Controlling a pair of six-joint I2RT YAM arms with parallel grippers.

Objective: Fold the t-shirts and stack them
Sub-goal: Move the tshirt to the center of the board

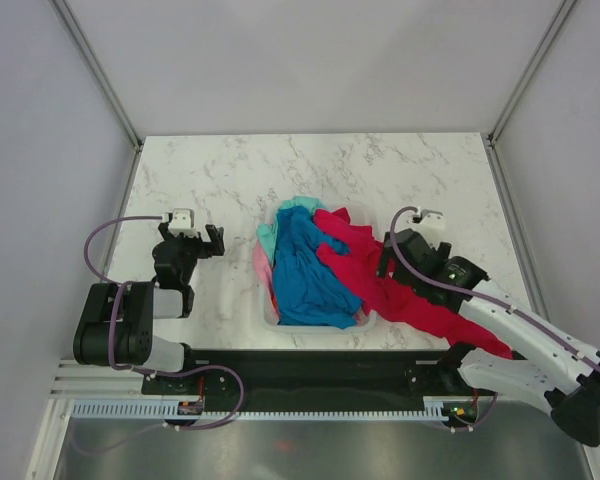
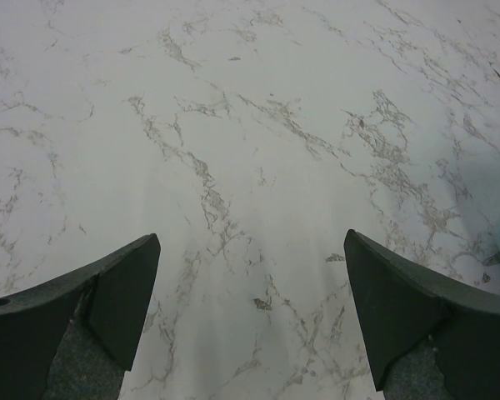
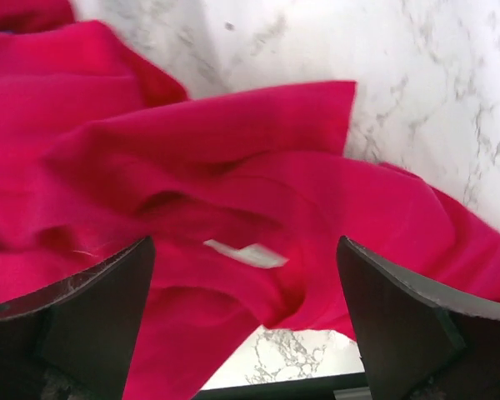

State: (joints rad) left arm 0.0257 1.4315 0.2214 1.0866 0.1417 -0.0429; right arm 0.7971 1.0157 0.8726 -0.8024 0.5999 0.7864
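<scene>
Colours and patterns, as observed:

- Flat stone-look table top (image 1: 380, 170): white, with fine grey marble veining all over.
- Soft crimson red cloth t-shirt (image 1: 400, 290): plain, no print. The small sewn label (image 3: 246, 254) on it is white.
- Bright blue cloth t-shirt (image 1: 305, 270): plain.
- Teal-mint cloth t-shirt (image 1: 280, 212): plain and pale.
- Pink cloth t-shirt (image 1: 259, 265): only a pale edge shows.
- Plastic basket (image 1: 271, 318): white.
- Two-finger left gripper (image 2: 251, 237): matte black.
- Two-finger right gripper (image 3: 245, 242): the same black.
- Thin looping cable (image 1: 102, 245): purple.
- Left arm links (image 1: 120, 325): white.
- Right arm links (image 1: 525, 330): white.
- Base rail (image 1: 300, 365): black.
</scene>
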